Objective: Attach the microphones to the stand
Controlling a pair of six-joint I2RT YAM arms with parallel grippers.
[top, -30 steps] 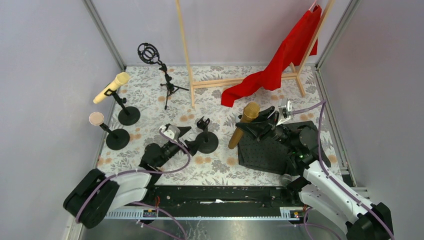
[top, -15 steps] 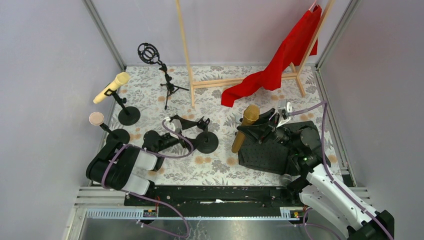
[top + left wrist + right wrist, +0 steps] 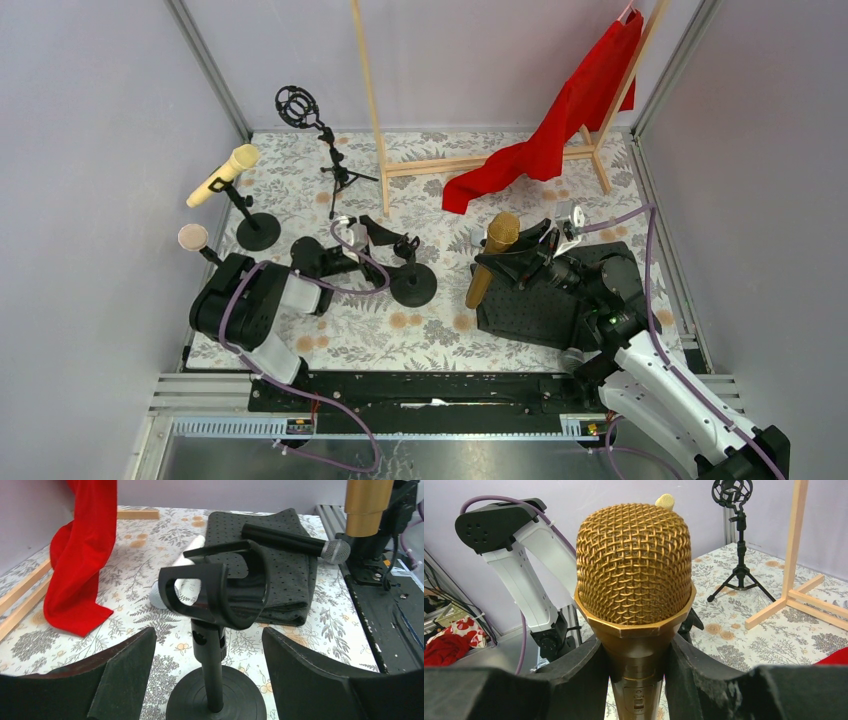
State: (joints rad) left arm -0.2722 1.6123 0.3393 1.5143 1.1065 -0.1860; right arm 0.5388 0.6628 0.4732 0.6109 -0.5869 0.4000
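The empty black stand (image 3: 215, 670) rises between the fingers of my left gripper (image 3: 207, 635), which is open and not touching it. The stand's clip (image 3: 220, 595) points toward the camera. From above, the left gripper (image 3: 385, 238) sits just left of this stand (image 3: 413, 285). My right gripper (image 3: 639, 665) is shut on the gold microphone (image 3: 634, 565), held upright over the black pad (image 3: 540, 310), to the right of the stand. The gold microphone (image 3: 490, 255) is clear of the clip. A white microphone (image 3: 190, 582) lies behind the stand. The pale yellow microphone (image 3: 225, 175) and the pink microphone (image 3: 193, 237) sit on stands at the far left.
A black microphone with a silver head (image 3: 300, 537) lies on the folded black cloth (image 3: 280, 580). A tripod with a shock mount (image 3: 300, 108) stands at the back. A wooden rack (image 3: 470, 160) carries a red cloth (image 3: 560, 130). Walls close in both sides.
My left arm has swung round, carrying its gripper slightly back at the stand's post, jaws slightly narrower. The right gripper with the gold microphone has barely shifted.
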